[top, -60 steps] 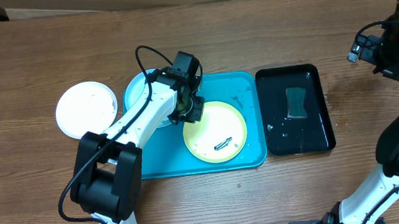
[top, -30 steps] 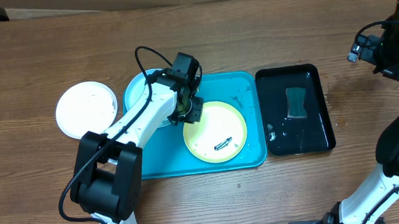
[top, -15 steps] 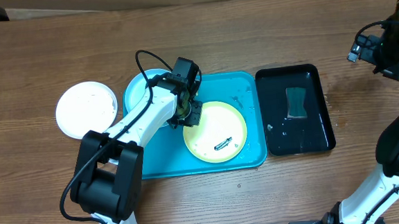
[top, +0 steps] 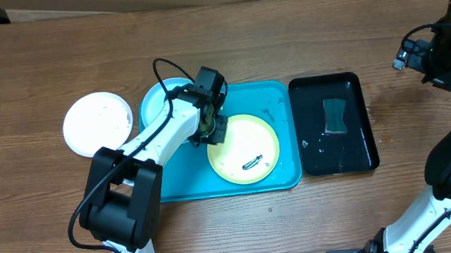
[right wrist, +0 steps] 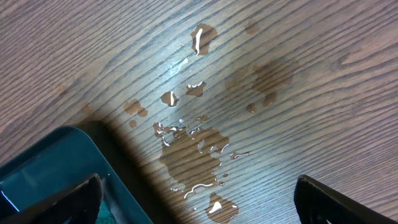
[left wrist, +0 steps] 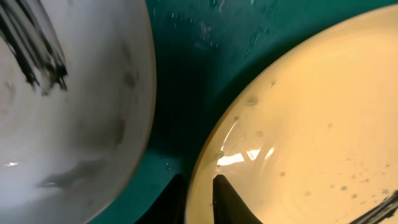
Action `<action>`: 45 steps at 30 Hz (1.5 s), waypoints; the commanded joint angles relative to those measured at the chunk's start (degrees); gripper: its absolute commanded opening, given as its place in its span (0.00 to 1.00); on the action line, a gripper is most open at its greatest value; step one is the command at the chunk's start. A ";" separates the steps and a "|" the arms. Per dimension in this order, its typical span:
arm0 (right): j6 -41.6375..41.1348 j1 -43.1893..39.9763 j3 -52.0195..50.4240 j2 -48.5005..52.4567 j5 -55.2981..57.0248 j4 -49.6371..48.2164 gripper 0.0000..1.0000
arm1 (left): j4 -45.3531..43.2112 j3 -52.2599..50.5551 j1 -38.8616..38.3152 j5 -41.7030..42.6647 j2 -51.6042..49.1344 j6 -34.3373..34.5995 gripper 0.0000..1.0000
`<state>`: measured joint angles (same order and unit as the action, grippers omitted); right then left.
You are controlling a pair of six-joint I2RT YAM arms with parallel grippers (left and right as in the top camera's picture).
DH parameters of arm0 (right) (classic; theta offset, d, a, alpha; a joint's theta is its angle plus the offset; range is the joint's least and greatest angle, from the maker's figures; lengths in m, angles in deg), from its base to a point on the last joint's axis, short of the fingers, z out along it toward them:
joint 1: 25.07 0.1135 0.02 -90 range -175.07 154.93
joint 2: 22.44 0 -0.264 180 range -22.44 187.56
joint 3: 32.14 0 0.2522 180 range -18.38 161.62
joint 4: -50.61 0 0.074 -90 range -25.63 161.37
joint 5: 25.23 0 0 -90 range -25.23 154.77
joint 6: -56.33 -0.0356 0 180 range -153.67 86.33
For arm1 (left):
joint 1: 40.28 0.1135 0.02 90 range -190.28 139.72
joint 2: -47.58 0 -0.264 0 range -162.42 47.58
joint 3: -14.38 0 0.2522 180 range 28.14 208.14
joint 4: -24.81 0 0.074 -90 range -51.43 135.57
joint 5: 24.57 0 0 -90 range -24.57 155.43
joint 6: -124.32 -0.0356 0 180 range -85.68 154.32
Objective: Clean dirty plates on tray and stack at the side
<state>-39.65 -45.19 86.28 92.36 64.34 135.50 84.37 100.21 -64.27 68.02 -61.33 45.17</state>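
Left gripper (top: 216, 129) clamps yellow-green plate (top: 250, 144) rim — light-blue plate (top: 155, 106) just beside; right gripper (right wrist: 199, 199) gapes.

Wood-grain desk (top: 48, 51). Directly on it: turquoise tray (top: 275, 100) in the centre, black tray (top: 310, 105) just to its right, white plate (top: 96, 123) to the left, apart from the tray. Light blue plate (top: 152, 107) overhangs the tray's back rim; desk contact unclear. Water drops (right wrist: 193, 146) pooled near the black tray's corner.

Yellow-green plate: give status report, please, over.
Left gripper astride yellow-green plate rim, grip unclear. Right gripper open over wet table. Dark smear on plate, uncleaned. Light blue plate close beside, apart.
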 commanded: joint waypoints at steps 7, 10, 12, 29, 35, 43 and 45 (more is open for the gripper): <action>-0.22 0.13 0.31 -0.85 0.35 -0.35 1.00 | 0.37 -1.53 -0.04 2.23 -0.50 1.51 0.04; -0.22 0.11 0.31 -0.85 0.35 -0.35 1.00 | 0.87 -1.53 -0.04 4.11 -0.50 4.24 0.04; -0.22 0.13 0.31 -0.85 0.35 -0.35 1.00 | 2.19 -1.53 -0.04 4.09 -0.50 10.14 0.04; -0.22 0.11 0.31 -0.85 0.35 -0.35 1.00 | 2.01 -1.42 0.31 5.07 -0.50 17.40 0.09; -0.24 0.11 0.31 -0.85 0.35 -0.35 1.00 | 4.59 -1.53 0.15 3.96 -0.50 21.40 0.04; -0.22 0.11 0.31 -0.85 0.35 -0.35 1.00 | 4.81 -1.64 -1.51 1.68 -0.50 28.76 0.33; -0.22 0.13 0.31 -0.85 0.35 -0.35 1.00 | 3.63 -1.62 -1.31 1.29 -0.50 26.69 0.38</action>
<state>-39.65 -45.19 86.28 92.36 64.34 135.48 89.12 98.97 -65.43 71.59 -61.33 72.29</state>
